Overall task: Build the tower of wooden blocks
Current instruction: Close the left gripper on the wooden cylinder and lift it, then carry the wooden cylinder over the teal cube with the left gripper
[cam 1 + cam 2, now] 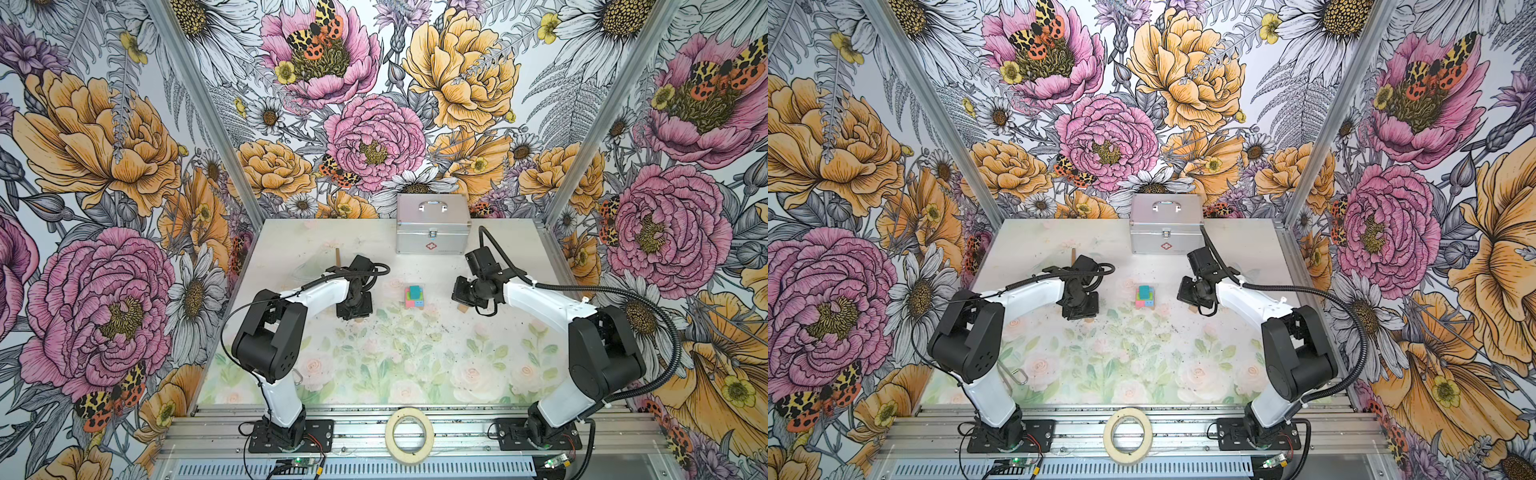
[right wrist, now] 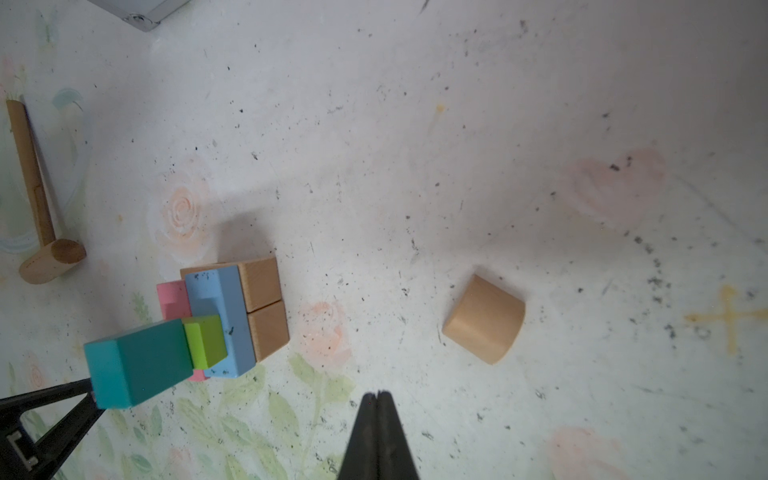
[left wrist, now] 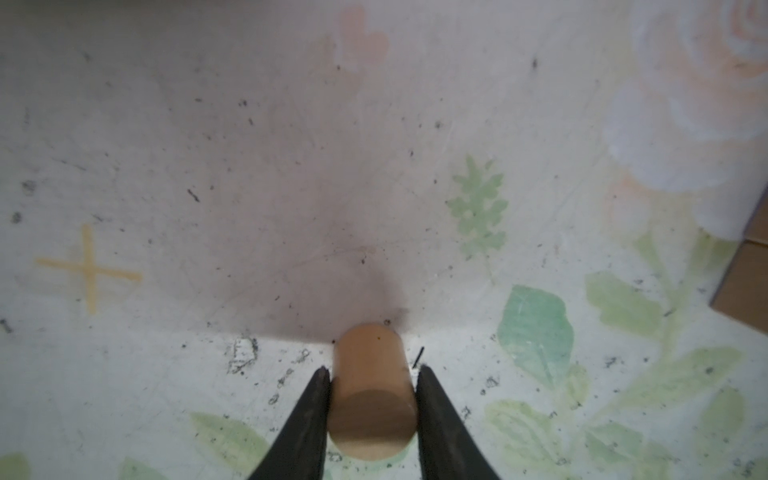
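The tower point(image 1: 413, 297) stands mid-worktop point(image 1: 415, 374), with a teal block point(image 2: 137, 361) topmost over green, blue, pink and two tan cubes; at its 9 o'clock the left gripper point(image 3: 372, 372) is low over the surface, pinching a tan cylinder point(image 3: 372, 399) standing upright, one finger against each flank; at the tower's 3 o'clock the right gripper point(image 2: 377, 395) hangs with fingers pressed together, a second tan cylinder point(image 2: 484, 320) lying near it; a silver case point(image 1: 433, 224) sits at 12 o'clock.

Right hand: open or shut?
Shut, empty: in the wrist view the right hand has its fingers pressed together, no gap, nothing between them.
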`<state>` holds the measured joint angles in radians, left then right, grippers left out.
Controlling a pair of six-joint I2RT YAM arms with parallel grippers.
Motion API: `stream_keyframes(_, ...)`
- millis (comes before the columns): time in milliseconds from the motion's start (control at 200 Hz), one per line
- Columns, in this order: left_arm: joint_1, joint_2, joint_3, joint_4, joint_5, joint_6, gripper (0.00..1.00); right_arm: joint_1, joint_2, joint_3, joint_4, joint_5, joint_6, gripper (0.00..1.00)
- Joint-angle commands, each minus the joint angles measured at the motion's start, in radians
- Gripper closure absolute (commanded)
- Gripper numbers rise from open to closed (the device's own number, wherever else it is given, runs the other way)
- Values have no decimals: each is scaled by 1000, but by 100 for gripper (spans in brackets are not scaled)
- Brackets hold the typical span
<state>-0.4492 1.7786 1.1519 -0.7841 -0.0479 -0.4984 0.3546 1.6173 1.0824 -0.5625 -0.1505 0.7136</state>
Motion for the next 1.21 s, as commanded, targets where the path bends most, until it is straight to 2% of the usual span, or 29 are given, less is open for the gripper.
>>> stream_keyframes(0, -7, 4, 18, 17, 11, -4, 68, -6, -41, -4, 21, 12, -3, 100)
stream_keyframes(190, -7, 6, 20, 17, 12, -3, 76, -5, -40, -6, 21, 9, -3, 100)
stream_keyframes(345, -8, 7, 27, 14, 19, 7, 89, -6, -40, -2, 21, 12, -1, 100)
stream_keyframes(570, -37, -26, 76, -26, -6, 54, 100, -5, -37, 5, 21, 6, -3, 100)
stream_keyframes(736, -77, -51, 165, -101, -51, 94, 100, -8, -43, -1, 21, 9, -3, 100)
stream_keyframes(1201, -155, -71, 410, -237, -59, 187, 100, -20, -57, -30, 21, 7, -16, 100)
